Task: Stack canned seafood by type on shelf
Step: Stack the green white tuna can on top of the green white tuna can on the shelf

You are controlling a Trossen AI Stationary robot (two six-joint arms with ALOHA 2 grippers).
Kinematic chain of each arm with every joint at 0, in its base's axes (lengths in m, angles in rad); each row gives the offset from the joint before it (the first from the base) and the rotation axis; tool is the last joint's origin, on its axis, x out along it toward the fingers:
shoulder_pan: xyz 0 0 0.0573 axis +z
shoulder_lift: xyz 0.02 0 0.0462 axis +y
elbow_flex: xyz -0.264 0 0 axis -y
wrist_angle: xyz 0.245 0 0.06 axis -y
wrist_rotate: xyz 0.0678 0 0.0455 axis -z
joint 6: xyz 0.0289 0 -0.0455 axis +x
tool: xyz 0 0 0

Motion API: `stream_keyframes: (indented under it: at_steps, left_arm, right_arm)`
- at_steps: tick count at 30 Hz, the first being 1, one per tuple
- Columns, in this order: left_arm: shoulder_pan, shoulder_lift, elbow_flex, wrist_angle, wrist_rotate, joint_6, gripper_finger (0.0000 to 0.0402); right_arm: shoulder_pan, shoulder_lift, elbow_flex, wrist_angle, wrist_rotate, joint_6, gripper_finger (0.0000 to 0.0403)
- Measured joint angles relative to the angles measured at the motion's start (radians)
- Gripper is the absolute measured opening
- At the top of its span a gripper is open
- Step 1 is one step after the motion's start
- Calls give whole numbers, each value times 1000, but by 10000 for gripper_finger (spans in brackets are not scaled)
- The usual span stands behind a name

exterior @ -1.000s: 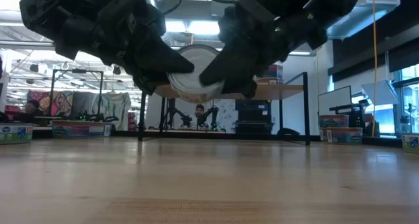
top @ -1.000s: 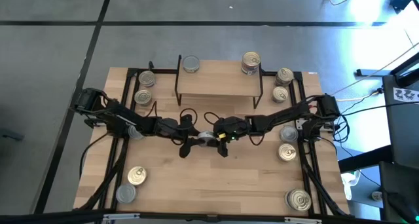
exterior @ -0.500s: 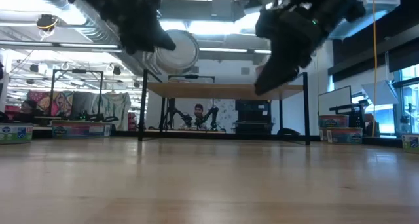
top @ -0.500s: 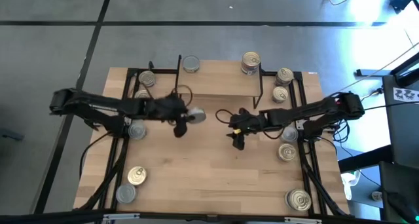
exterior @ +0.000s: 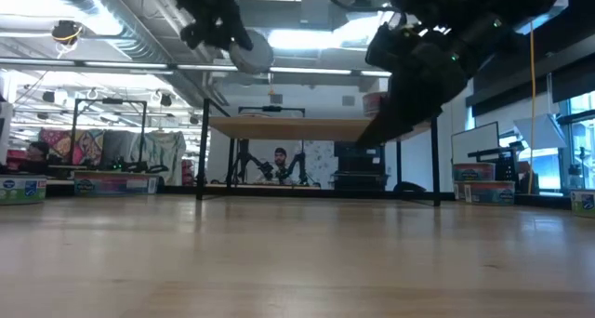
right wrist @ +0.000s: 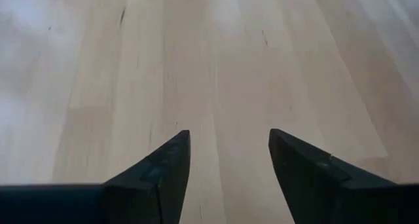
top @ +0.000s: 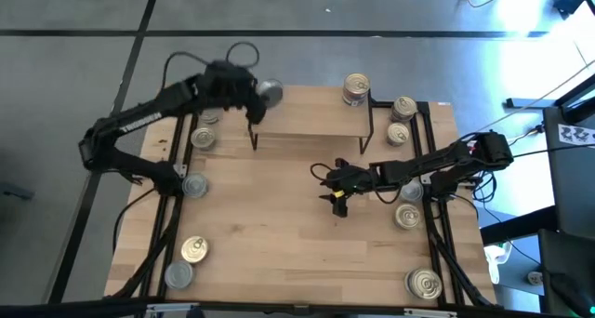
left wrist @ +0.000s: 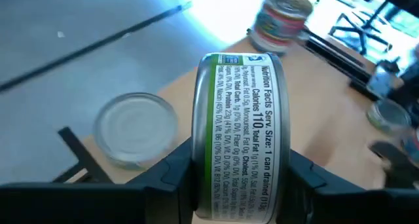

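A can [left wrist: 237, 135] with a green label is clamped on edge between the two fingers of the left claw [top: 259, 94]; the nutrition panel on its side is seen in the left wrist view. In the high view this claw is held over the far left corner of the shelf [top: 316, 123], and in the low view the held can [exterior: 251, 51] is seen well above the shelf top [exterior: 307, 127]. Just beside the held can, a silver-lidded can [left wrist: 135, 128] is seen upright at that corner in the left wrist view. A stack of cans [top: 355, 87] with a gold lid is placed at the far right corner of the shelf.

The right claw [top: 337, 184] is held low over the bare middle of the bench [top: 279, 234], in front of the shelf. Its fingers [right wrist: 154, 175] are parted and nothing is held between them; only bare wood is seen in the gap.

The other cans are spread about the bench. Two [top: 204, 135] are found left of the shelf, and one [top: 194, 184] nearer the left edge. Two more [top: 194, 251] lie at the near left corner. Right of the shelf, two gold-lidded cans [top: 403, 107] are set close together. Two others [top: 407, 216] lie by the right arm, and one [top: 424, 284] at the near right corner.
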Motion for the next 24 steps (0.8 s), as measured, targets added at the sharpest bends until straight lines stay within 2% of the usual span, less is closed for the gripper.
stream_keyframes:
  at_steps: [5,11,24]
  left_arm:
    - [158,112,28,50,175,-60,136]
    - [244,221,28,97,300,-141,136]
    - [259,259,28,118,327,-185,136]
  right_arm:
    - [0,18,0,3,1,-1,208]
    - [0,24,-1,-5,1,1,208]
    - [0,97,-2,45,2,1,208]
